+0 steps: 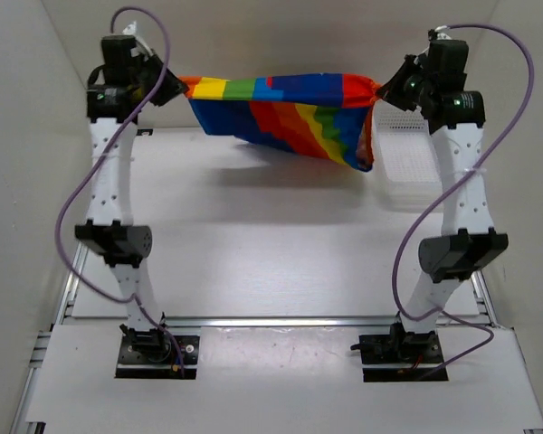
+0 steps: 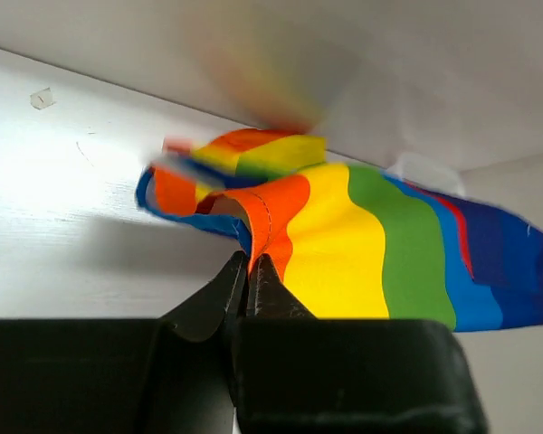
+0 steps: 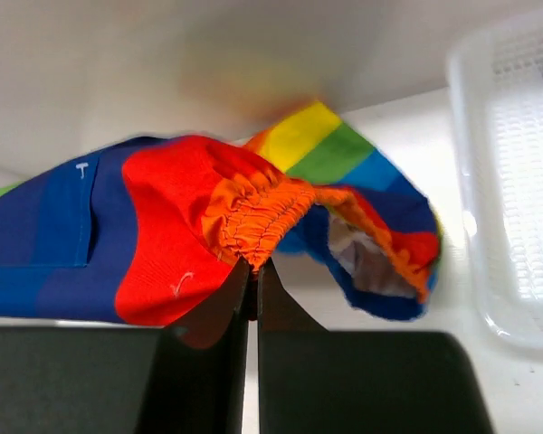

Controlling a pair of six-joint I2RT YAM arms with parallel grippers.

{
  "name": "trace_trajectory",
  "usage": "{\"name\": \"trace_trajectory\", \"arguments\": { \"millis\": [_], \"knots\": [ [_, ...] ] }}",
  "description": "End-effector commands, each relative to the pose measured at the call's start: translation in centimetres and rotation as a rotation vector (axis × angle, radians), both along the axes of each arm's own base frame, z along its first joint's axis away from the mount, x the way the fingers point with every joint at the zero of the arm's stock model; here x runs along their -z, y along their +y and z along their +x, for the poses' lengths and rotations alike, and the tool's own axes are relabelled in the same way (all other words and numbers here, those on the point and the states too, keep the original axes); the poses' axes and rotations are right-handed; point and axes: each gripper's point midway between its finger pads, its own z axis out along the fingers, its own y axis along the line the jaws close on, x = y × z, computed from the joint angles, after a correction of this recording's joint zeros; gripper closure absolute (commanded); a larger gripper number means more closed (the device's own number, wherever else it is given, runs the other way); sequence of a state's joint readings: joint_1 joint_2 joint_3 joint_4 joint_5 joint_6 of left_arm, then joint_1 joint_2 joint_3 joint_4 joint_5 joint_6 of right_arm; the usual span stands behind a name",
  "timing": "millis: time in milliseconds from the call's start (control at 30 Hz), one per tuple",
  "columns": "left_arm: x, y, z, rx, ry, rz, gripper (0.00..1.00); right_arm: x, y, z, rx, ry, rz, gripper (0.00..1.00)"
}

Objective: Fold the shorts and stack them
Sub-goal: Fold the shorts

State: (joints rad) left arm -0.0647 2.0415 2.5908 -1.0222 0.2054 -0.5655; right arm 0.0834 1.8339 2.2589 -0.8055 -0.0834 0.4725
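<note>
The rainbow-striped shorts [image 1: 285, 113] hang stretched in the air between both grippers, well above the table at the far side. My left gripper [image 1: 176, 86] is shut on the orange hem at the shorts' left end [image 2: 271, 212]. My right gripper [image 1: 382, 90] is shut on the gathered orange waistband [image 3: 258, 212] at the right end. In the right wrist view the dark blue patch pocket [image 3: 41, 212] shows on the left. The lower edge of the shorts sags toward the right.
A white mesh basket [image 1: 407, 163] stands on the table at the far right, under my right gripper; it also shows in the right wrist view [image 3: 516, 181]. White walls close in the back and sides. The table's front rail runs between the arm bases.
</note>
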Motion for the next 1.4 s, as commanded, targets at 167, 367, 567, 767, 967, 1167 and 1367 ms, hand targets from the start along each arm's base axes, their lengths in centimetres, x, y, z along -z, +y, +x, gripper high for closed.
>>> {"name": "trace_trajectory", "arguments": {
  "millis": [167, 367, 567, 767, 967, 1167, 1367],
  "knots": [
    [3.8, 3.4, -9.4, -0.048, 0.137, 0.071, 0.90, 4.0, 0.1, -8.4, -0.076, 0.053, -0.013, 1.00],
    [20.8, 2.6, -18.2, -0.081, 0.500, 0.093, 0.90, 21.5, 1.9, -18.1, -0.156, 0.446, 0.002, 1.00],
    [30.4, 2.3, -24.0, -0.121, 0.747, 0.096, 0.90, 29.3, 3.6, -24.1, -0.188, 0.676, -0.024, 1.00],
    [31.5, 3.4, -24.4, -0.169, 0.771, 0.138, 0.90, 31.0, 3.5, -26.0, -0.168, 0.753, -0.015, 1.00],
    [33.4, 3.2, -25.3, -0.168, 0.845, 0.137, 0.62, 32.5, 2.5, -27.9, -0.124, 0.846, -0.043, 0.50],
    [33.1, 2.7, -26.3, -0.132, 0.854, 0.115, 0.15, 33.9, 1.4, -30.3, -0.069, 0.918, -0.063, 0.33],
    [32.1, 2.1, -29.1, -0.161, 0.874, 0.054, 0.18, 31.7, 1.6, -30.2, -0.038, 0.814, -0.005, 0.34]
  ]
}}
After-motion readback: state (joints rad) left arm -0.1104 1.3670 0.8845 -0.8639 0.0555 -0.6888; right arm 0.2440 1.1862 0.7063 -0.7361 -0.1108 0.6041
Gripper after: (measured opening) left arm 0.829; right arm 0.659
